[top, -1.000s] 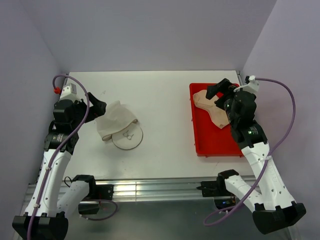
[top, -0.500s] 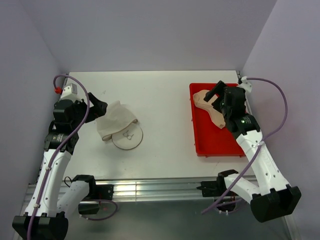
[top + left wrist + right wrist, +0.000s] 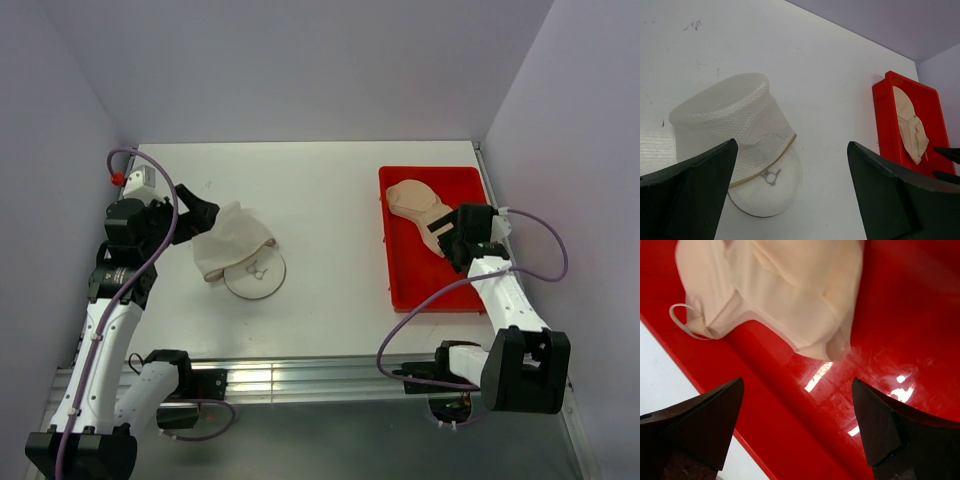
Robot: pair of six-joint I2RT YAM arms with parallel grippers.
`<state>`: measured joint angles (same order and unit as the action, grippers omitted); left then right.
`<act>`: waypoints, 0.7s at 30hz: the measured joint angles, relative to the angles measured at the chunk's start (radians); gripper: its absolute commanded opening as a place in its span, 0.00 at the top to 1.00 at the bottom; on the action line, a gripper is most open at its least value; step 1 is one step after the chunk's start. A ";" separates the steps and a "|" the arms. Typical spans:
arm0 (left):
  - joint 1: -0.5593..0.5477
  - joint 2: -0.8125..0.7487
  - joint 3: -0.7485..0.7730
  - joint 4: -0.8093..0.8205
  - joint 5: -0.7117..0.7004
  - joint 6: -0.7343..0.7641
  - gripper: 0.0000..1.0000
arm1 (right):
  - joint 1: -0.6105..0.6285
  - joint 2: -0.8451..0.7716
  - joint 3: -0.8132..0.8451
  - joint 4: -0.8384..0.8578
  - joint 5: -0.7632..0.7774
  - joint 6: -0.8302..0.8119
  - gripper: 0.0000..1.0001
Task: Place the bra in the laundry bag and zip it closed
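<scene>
The beige bra (image 3: 418, 205) lies folded in the far part of the red tray (image 3: 430, 285). My right gripper (image 3: 448, 237) is open and empty, low over the tray at the bra's near end. In the right wrist view the bra (image 3: 785, 290) lies just ahead of the open gripper (image 3: 797, 385). The off-white mesh laundry bag (image 3: 238, 250) lies on its side at the left, its round printed face toward me. My left gripper (image 3: 200, 212) is open and empty, just left of and above it. In the left wrist view the bag (image 3: 735, 120) lies ahead of the open gripper (image 3: 790, 150).
The white table (image 3: 320, 220) is walled at the back and both sides. The red tray's raised rim (image 3: 765, 405) stands between the bra and the table. The tray (image 3: 884, 120) and bra (image 3: 912, 130) also show at the far right of the left wrist view.
My right arm has drawn back toward the near edge and dropped low over the tray, uncovering the bra. The left arm and the bag have barely moved.
</scene>
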<state>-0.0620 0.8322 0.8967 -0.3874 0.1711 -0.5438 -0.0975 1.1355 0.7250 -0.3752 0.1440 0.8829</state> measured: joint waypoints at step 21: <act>0.003 -0.011 -0.001 0.010 0.035 -0.003 0.01 | -0.109 0.146 -0.114 0.223 -0.040 0.239 0.10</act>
<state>-0.0593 0.8215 0.8959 -0.3779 0.2058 -0.5465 -0.2066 1.2812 0.6109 -0.1520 0.1036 1.1217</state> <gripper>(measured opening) 0.992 0.912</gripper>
